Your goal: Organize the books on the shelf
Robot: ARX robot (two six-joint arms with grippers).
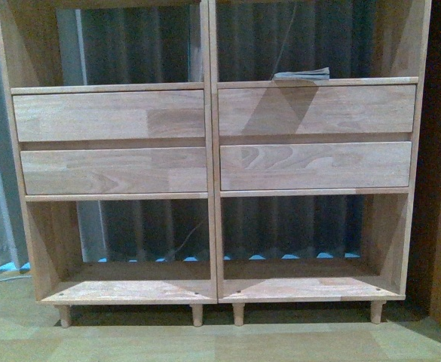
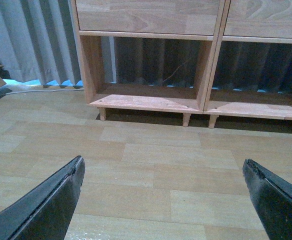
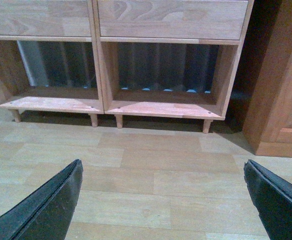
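The light wooden shelf (image 1: 212, 151) stands on short peg legs (image 1: 197, 314) on a plank floor (image 2: 150, 170), with a grey curtain (image 1: 130, 45) showing through its open back.

In its left column, the upper compartment shows only the curtain behind it. Below that sit two plain drawer fronts, the upper left drawer (image 1: 108, 115) and the lower left drawer (image 1: 114, 170), both pushed in. Under them, the lower left compartment (image 1: 130, 289) shows bare board and curtain.

In the right column, the books (image 1: 301, 74) lie flat as a thin pale pile on the bottom board of the upper compartment, just above the upper right drawer (image 1: 316, 109). How many there are cannot be told. The lower right drawer (image 1: 314, 166) is closed, and the lower right compartment (image 1: 303, 286) shows bare board.

A darker wooden cabinet (image 3: 280, 75) stands just beside the shelf's right side.

The left tool (image 2: 161, 161) hangs over the floor with its fingers wide apart, holding nothing. The right tool (image 3: 162, 163) is likewise spread wide over the floor, well away from the books.
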